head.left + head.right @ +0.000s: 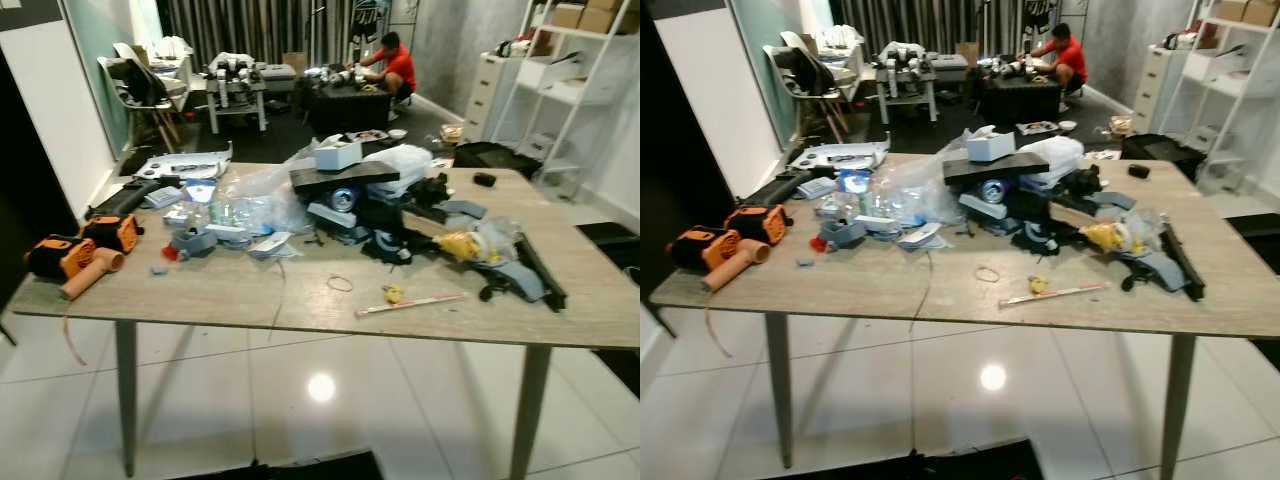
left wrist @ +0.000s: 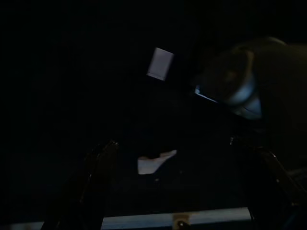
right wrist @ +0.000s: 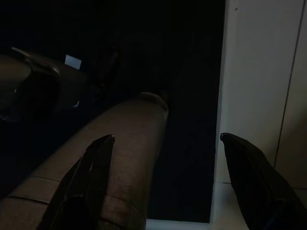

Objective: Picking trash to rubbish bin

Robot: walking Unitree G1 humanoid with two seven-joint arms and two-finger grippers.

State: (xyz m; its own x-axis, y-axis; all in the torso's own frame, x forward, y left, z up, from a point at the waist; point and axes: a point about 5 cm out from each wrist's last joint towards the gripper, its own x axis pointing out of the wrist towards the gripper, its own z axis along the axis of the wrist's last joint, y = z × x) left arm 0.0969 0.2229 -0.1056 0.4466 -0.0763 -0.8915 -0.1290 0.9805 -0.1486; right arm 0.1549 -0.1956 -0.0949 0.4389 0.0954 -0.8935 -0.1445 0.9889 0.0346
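Both hands — left hand (image 2: 175,184), right hand (image 3: 165,179) — fingers spread, hanging low; trash on table (image 1: 250,290) well apart.

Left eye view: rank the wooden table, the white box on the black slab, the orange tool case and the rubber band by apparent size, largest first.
1. Wooden table
2. Orange tool case, though it sits nearer the camera
3. White box
4. Rubber band
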